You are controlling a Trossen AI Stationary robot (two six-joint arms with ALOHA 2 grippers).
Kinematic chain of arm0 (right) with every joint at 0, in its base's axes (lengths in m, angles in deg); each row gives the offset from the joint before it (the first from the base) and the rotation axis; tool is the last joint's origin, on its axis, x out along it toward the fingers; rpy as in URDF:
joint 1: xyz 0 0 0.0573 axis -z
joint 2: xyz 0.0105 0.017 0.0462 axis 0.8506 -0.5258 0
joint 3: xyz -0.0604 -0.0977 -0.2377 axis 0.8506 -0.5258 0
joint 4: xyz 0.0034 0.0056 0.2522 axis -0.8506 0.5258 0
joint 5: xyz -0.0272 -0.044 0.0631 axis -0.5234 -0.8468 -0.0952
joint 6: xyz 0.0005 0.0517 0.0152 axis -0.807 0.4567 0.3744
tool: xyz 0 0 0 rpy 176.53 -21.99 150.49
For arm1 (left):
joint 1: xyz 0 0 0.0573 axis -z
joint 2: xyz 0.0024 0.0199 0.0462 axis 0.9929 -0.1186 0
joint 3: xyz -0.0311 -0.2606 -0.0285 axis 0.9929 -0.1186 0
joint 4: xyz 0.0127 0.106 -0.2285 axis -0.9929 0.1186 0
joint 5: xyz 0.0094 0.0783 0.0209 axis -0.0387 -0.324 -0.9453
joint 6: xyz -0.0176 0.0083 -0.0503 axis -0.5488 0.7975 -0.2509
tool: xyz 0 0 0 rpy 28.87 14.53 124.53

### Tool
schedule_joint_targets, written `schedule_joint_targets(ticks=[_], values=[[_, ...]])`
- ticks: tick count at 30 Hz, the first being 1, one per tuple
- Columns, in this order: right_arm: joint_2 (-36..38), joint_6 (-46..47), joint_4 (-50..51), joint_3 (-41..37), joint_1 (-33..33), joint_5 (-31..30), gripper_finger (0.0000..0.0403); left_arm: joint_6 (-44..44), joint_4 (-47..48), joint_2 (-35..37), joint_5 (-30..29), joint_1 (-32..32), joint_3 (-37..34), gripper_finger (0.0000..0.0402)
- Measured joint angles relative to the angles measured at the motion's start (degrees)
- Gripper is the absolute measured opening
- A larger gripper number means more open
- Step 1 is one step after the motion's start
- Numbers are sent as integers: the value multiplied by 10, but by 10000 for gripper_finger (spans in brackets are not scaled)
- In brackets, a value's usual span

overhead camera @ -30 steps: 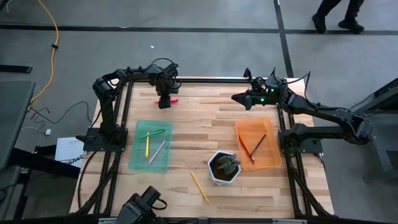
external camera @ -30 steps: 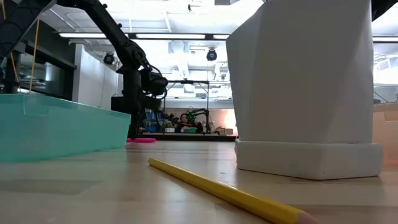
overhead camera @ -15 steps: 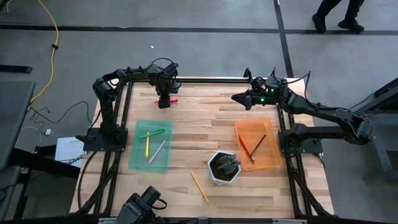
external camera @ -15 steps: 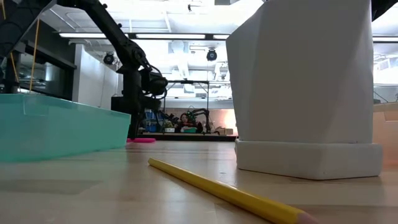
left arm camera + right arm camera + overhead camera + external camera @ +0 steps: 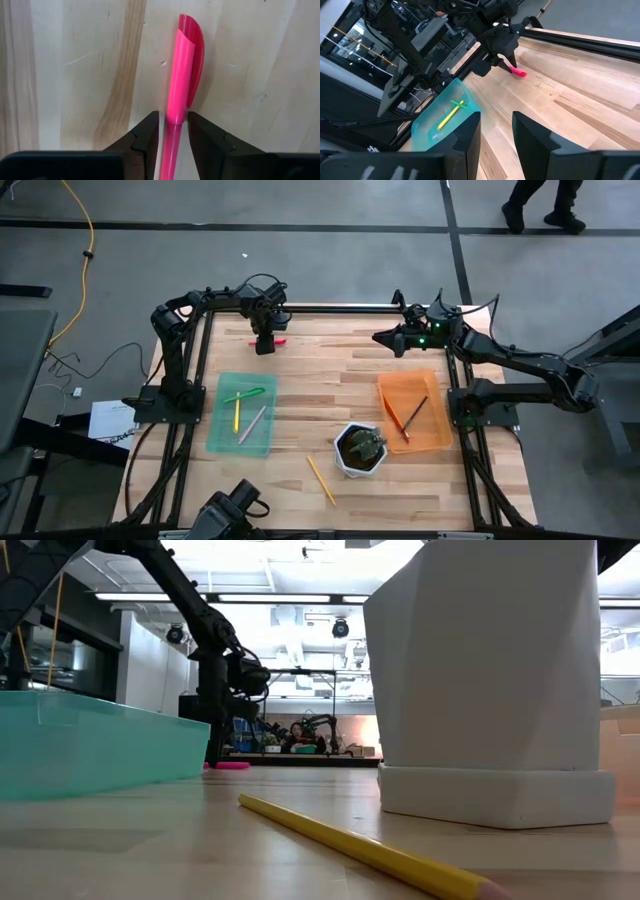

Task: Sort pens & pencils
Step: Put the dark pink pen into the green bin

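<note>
Near bench (image 5: 340, 490) edge: yellow pencil (image 5: 321, 479) lies loose beside white pot (image 5: 360, 449), long axis diagonal. Mid bench: green tray (image 5: 215, 442) holds green, yellow, grey pens (image 5: 250, 423); orange tray (image 5: 440, 442) holds two pencils (image 5: 407, 418), crossed. Far edge: left gripper (image 5: 265, 345) points straight down over pink pen (image 5: 179, 90), fingers (image 5: 145, 137) narrowly parted, one each side of barrel, not visibly clamped. Pen lies flat, axis along far edge. Right gripper (image 5: 382, 337) hovers far right, aimed at left arm, fingers (image 5: 470, 135) parted, holding nothing.
</note>
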Motion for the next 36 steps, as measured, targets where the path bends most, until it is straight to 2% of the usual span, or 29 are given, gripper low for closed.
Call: schedule_joint_targets(ticks=[7, 18, 26, 32, 36], values=[[0, -1, 6, 0, 0, 0, 103, 4, -3, 2, 0, -1, -1, 81], [0, -5, 7, 0, 0, 0, 103, 13, -2, 1, 10, -1, 7, 17], [0, -5, 7, 0, 0, 0, 103, 31, 63, 1, 31, 1, 78, 40], [0, -10, 10, 0, 0, 0, 103, 50, 154, 9, 54, 7, 146, 32], [0, -11, 11, 0, 0, 0, 103, 50, 171, 39, 58, 13, 150, 33]])
